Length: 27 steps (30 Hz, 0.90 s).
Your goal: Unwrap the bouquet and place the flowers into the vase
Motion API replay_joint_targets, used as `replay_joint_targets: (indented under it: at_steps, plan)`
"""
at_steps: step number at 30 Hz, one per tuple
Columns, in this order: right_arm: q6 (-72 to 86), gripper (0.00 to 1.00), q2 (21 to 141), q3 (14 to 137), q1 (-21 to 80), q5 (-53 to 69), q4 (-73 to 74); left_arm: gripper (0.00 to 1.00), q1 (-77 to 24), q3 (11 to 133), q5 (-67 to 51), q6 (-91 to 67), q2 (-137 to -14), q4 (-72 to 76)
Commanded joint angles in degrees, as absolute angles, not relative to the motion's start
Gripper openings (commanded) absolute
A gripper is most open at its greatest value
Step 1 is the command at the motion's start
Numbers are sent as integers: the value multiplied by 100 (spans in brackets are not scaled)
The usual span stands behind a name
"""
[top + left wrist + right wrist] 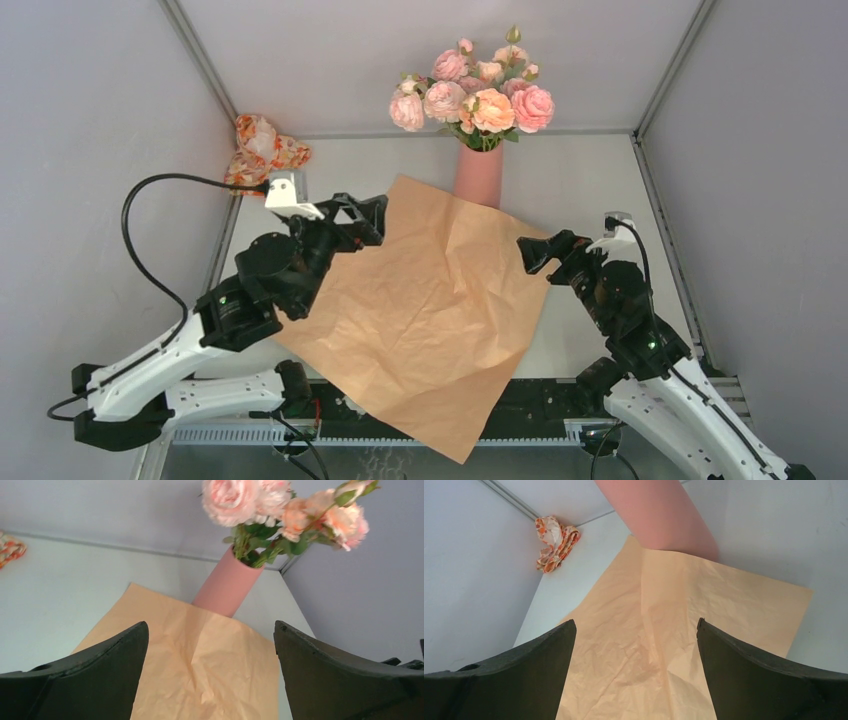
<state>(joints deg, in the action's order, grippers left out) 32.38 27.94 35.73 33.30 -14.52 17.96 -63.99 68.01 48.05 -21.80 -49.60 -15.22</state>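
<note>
Now the flowers [472, 95] stand in the vase [479, 175]; my left hand [210, 625] and right hand [636, 622] are spread wide, empty.

1. The top external camera looked steeply down from above and behind the arms [250, 300], covering the whole table [580, 170].
2. The left wrist camera sat higher up, facing the vase [227, 587] and flowers [280, 510].
3. The right wrist camera, lower, faced the back-left corner.
4. All three shared the tan paper [430, 310] and the vase.
</note>
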Motion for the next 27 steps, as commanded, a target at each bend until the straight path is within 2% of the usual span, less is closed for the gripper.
replay_joint_targets:
  at_steps: [1, 7, 16, 27]
  plan:
    - [3326, 100, 2610, 3800, 3383, -1619, 1840, 99, -6425, 6524, 5194, -3073, -4234, -2380]
    - [3353, 100, 2365, 3806, 3386, -1923, 2083, 98, -6425, 6121, 5382, -3722, -3576, -3242]
    - [3225, 100, 2065, 3803, 3393, -2448, 2511, 97, -6425, 6375, 5813, -4352, -3009, -4337]
    - [3356, 100, 2714, 3806, 3593, -2184, 2091, 97, -6425, 6469, 6039, -4689, -2754, -4945]
